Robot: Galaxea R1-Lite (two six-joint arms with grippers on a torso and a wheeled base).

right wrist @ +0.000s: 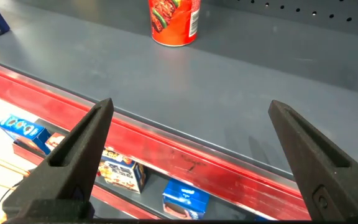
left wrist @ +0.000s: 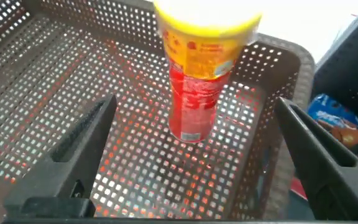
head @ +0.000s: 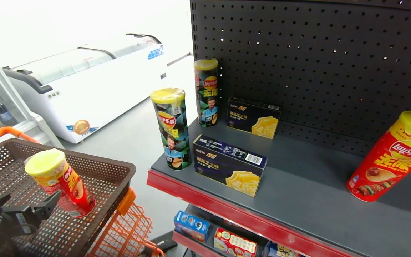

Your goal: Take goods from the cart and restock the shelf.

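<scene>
Left gripper [left wrist: 196, 109]: jaws spread wide, grasping nothing. Just ahead, centred on the gap and apart from both fingers, a cylindrical red chip can [left wrist: 194, 93] with a yellow lid stands upright on the perforated brown plastic basket [left wrist: 42, 62] of the cart. Right gripper [right wrist: 191, 107]: jaws likewise released, over the red-edged front of the smooth grey shelf [right wrist: 260, 87]. Beyond them, a second red can [right wrist: 174, 22] stands before the black pegboard [head: 316, 53].

Red can [head: 61, 184], yellow lid, in brown perforated basket [head: 102, 167] on orange cart [head: 127, 228]; grey shelf [head: 309, 200], red front edge, black pegboard [head: 316, 53]: two dark yellow-lidded cans [head: 171, 128] [head: 207, 92], two navy boxes [head: 228, 164] [head: 253, 116] printed yellow, second red can [head: 391, 157], yellow-lidded, at right edge.
</scene>
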